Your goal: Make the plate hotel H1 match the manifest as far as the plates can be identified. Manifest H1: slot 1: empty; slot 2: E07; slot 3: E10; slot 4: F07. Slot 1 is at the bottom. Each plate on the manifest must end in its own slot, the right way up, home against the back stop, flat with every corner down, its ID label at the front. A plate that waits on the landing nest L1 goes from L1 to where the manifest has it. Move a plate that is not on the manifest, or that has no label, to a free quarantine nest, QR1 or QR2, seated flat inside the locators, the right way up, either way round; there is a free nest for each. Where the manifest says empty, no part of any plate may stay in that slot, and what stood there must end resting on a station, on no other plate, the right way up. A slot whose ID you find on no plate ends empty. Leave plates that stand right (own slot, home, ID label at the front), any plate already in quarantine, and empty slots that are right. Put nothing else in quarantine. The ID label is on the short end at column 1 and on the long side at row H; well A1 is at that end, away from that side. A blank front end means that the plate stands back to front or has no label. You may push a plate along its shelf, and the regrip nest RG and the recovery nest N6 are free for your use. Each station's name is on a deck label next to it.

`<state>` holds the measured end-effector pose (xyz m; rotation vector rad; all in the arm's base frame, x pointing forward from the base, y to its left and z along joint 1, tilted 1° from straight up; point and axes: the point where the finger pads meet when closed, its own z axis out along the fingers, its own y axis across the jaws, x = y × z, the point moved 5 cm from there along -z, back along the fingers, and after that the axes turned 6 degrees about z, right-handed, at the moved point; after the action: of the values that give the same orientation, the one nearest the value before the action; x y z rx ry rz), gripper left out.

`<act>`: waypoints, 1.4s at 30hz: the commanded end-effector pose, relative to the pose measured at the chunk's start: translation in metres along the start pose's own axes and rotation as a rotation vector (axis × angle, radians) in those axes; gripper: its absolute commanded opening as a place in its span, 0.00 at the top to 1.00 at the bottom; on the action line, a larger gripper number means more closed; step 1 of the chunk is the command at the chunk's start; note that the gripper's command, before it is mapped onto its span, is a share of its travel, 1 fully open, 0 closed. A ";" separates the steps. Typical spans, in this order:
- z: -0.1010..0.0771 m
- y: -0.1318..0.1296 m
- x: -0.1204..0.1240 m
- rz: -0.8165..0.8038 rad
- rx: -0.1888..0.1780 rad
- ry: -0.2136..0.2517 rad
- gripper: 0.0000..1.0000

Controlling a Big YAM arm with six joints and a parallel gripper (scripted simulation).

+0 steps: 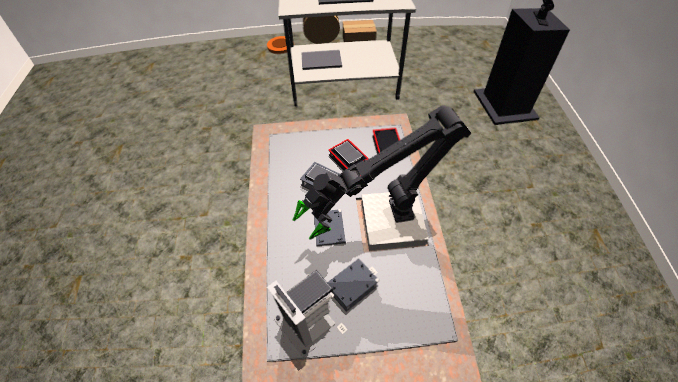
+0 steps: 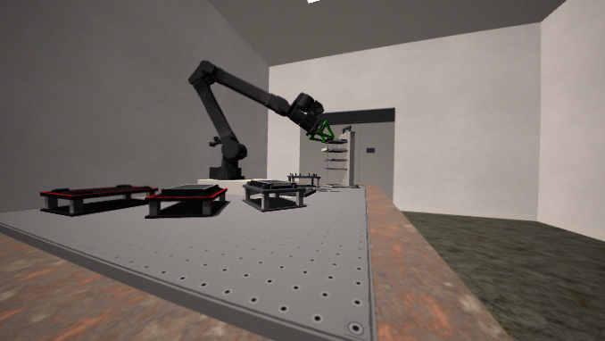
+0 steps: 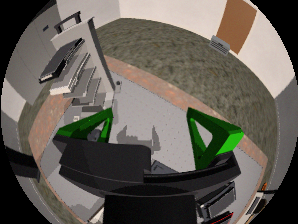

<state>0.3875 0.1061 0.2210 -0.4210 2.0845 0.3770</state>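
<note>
One red-edged nest (image 1: 336, 152) holds a plate (image 1: 349, 150); the other (image 1: 386, 138) sits bare.

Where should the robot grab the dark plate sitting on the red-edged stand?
Probably by its two long edges, coming straight down from above. The plate lies flat on the red-edged nest, with its top showing and its sides standing a little above the nest. The gripper is open and holds nothing, so its fingers would likely fit across the short width.
</note>
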 end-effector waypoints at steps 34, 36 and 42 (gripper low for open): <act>-0.027 0.106 0.012 0.017 -0.020 -0.028 0.00; -0.030 0.112 0.014 0.017 -0.020 -0.027 0.00; -0.035 0.124 0.016 0.018 -0.021 -0.030 0.00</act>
<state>0.3043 0.1956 0.2266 -0.4267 2.0732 0.3843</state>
